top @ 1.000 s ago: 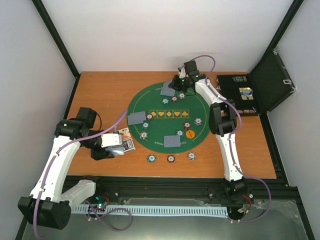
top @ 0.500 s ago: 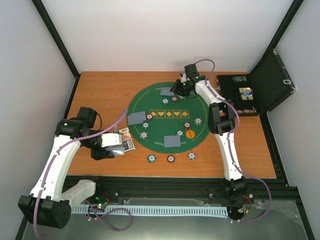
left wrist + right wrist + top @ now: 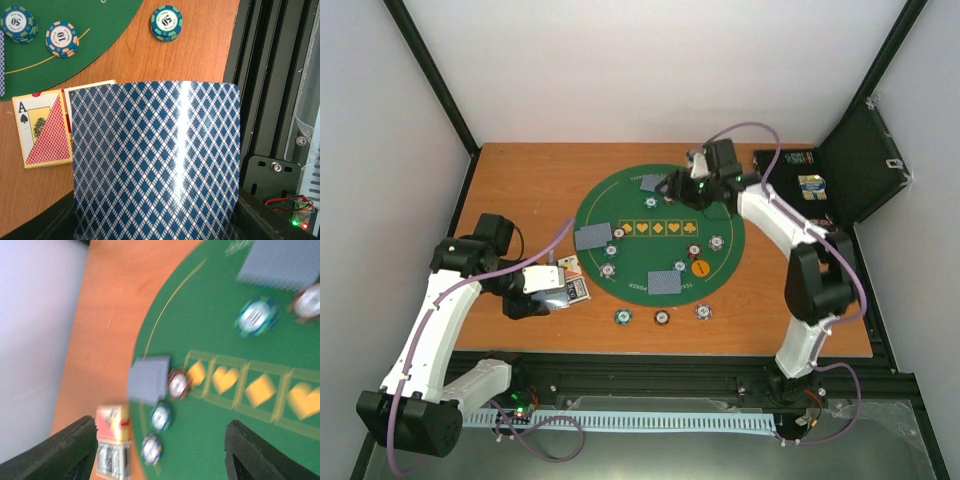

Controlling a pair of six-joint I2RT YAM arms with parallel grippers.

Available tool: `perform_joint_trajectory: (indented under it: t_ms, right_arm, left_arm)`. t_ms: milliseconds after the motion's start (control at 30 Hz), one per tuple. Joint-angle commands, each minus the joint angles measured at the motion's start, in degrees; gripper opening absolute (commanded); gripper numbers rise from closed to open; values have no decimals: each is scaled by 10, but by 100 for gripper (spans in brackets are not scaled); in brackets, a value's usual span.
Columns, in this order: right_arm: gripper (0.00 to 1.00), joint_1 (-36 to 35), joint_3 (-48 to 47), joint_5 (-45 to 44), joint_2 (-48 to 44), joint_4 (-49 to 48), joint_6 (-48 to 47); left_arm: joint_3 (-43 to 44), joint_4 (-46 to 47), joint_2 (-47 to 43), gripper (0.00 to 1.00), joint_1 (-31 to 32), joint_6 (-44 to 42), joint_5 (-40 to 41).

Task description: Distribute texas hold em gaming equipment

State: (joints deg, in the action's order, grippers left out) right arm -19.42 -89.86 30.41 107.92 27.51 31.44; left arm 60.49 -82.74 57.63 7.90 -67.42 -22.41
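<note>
Glossy cards [image 3: 155, 160] (matt felt mat [image 3: 600, 205])

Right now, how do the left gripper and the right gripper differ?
The left gripper is shut on blue-backed cards; the right gripper is open and empty. The left gripper is over the wooden table beside the green mat; the right gripper is over the mat's far part. Both have black fingers.

The top external view looks down from high behind the near edge, taking in the whole table [image 3: 520, 190] with the green felt mat [image 3: 620, 205] at centre. The left wrist view sits very close, a blue-backed card [image 3: 155, 160] filling its lower centre. The blurred right wrist view looks down at the mat. Both wrist views share the mat's rim by the card box [image 3: 42, 127].
</note>
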Motion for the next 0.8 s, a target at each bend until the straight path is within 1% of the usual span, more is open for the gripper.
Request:
perform_joint_trajectory:
  t_ms: [0, 100, 133, 233, 300, 467, 567, 767]
  right_arm:
    - [72, -87, 178, 33, -123, -129, 58]
    - [77, -152, 294, 30, -205, -232, 122]
    - [77, -184, 324, 27, -224, -254, 143]
    - [81, -255, 386, 6, -269, -323, 199]
    - [81, -291, 409, -2, -281, -361, 225]
    - [82, -351, 435, -16, -273, -446, 277]
    - [82, -380, 420, -18, -244, -470, 289]
    - [82, -411, 368, -6, -171, -513, 308]
  left_arm:
    - [13, 1, -2, 2, 1, 9, -22]
    - [15, -3, -2, 2, 0, 10, -27]
    - [13, -4, -3, 3, 1, 9, -28]
    - [5, -2, -8, 3, 0, 8, -27]
    - [4, -3, -8, 2, 1, 7, -25]
    - [9, -4, -8, 3, 0, 9, -25]
    - [10, -5, -9, 3, 1, 9, -26]
    - [10, -6, -10, 3, 1, 8, -25]
